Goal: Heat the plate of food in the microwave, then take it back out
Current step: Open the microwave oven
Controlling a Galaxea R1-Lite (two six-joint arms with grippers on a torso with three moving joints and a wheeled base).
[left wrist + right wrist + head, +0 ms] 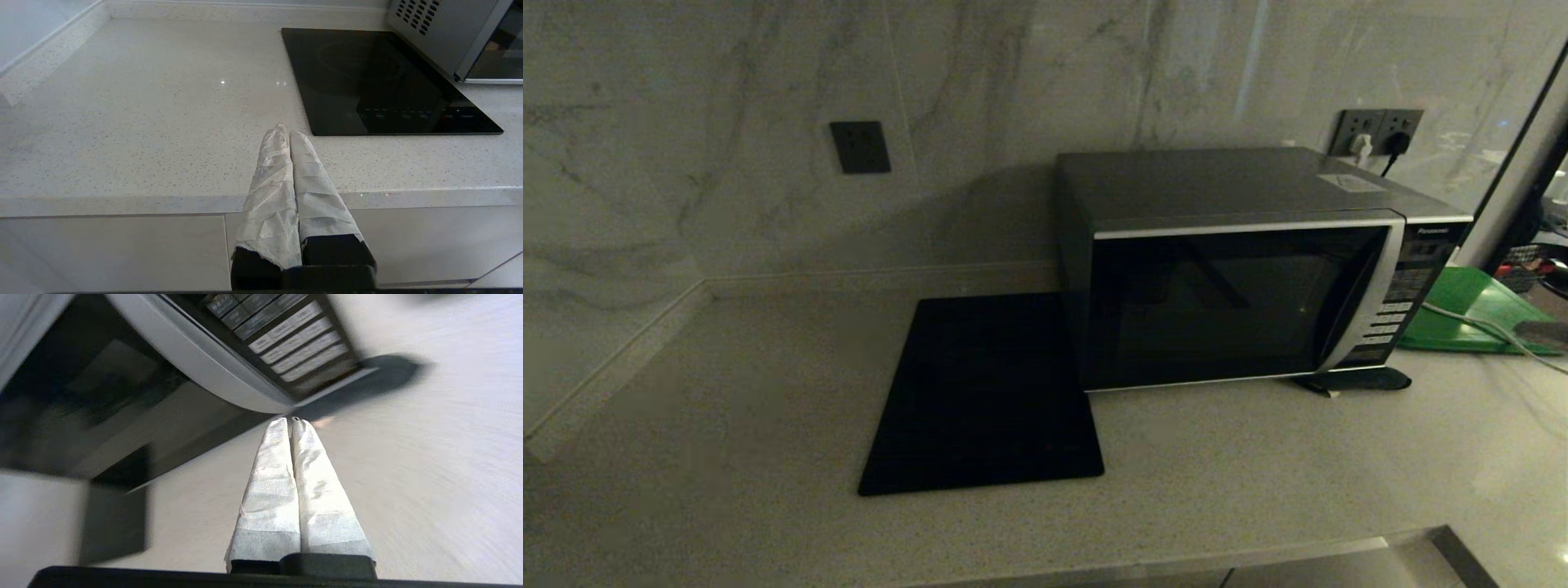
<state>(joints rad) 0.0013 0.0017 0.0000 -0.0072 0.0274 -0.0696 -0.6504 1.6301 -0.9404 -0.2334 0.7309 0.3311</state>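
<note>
1. Right gripper [291, 421] pressed shut, empty, above counter [408, 465].
2. Microwave [212, 355] just ahead of fingertips, door closed, handle [192, 359] nearest.
3. Left gripper [289, 132] shut, parked farther off.
4. Plate nowhere visible.

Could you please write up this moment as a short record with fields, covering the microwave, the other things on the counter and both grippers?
microwave: on the counter, door closed, interior dark
plate of food: not visible in any view
cooktop: flat on the counter beside the microwave's left side
green board: on the counter, to the microwave's right
left gripper: shut, empty, at the counter's front edge
right gripper: shut, empty, near the microwave's lower corner below the button panel
</note>
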